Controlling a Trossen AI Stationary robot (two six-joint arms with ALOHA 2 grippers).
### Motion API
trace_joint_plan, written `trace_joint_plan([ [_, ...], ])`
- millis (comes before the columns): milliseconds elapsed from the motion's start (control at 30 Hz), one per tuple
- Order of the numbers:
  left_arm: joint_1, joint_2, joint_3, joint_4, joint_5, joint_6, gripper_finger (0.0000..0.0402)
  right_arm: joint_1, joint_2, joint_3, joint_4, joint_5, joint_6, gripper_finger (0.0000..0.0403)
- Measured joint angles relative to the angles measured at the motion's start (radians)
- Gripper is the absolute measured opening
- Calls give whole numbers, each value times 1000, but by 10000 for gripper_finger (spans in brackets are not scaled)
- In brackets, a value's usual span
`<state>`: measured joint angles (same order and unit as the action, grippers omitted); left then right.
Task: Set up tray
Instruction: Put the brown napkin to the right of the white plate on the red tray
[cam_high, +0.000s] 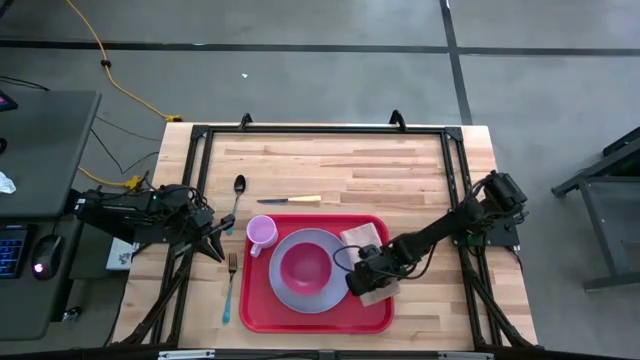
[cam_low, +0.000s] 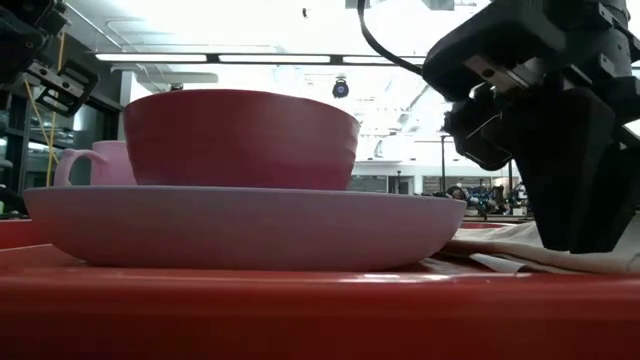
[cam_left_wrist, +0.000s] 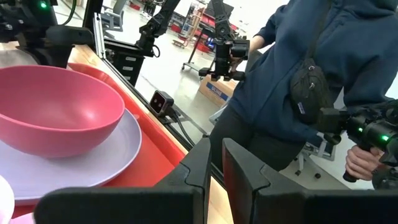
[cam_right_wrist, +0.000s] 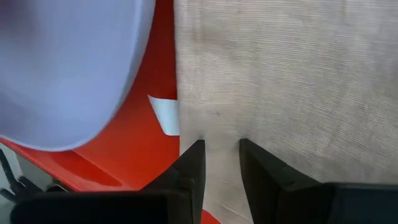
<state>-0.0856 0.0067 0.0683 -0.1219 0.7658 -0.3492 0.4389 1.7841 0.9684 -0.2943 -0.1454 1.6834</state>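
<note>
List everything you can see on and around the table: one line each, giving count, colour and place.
tray: one, red, near middle of the table
plate: one, lilac, on the tray
bowl: one, pink, on the plate
cup: one, pink, tray's far left corner
napkin: one, tan, right side of the tray
spoon: one, dark, on the table beyond the tray
knife: one, pale handle, beyond the tray
fork: one, light blue handle, left of the tray
person: one, dark blue top, past the table's near edge
left claw: narrow gap, left of the cup
right claw: narrow gap, over the napkin
</note>
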Motion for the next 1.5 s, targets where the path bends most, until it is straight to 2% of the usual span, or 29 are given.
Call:
trace_joint_plan([
  [233,0,0,0,0,3,0,74,0,2,-1,38,43,71,78],
  [500,0,0,0,0,3,0,74,-22,4,-3,79,78,75,78],
  [1133,0,0,0,0,3,0,74,-38,6,-3,89,41,93,78],
  [1500,0,0,0,0,8,0,74,11,6,-3,98,70,174,78],
])
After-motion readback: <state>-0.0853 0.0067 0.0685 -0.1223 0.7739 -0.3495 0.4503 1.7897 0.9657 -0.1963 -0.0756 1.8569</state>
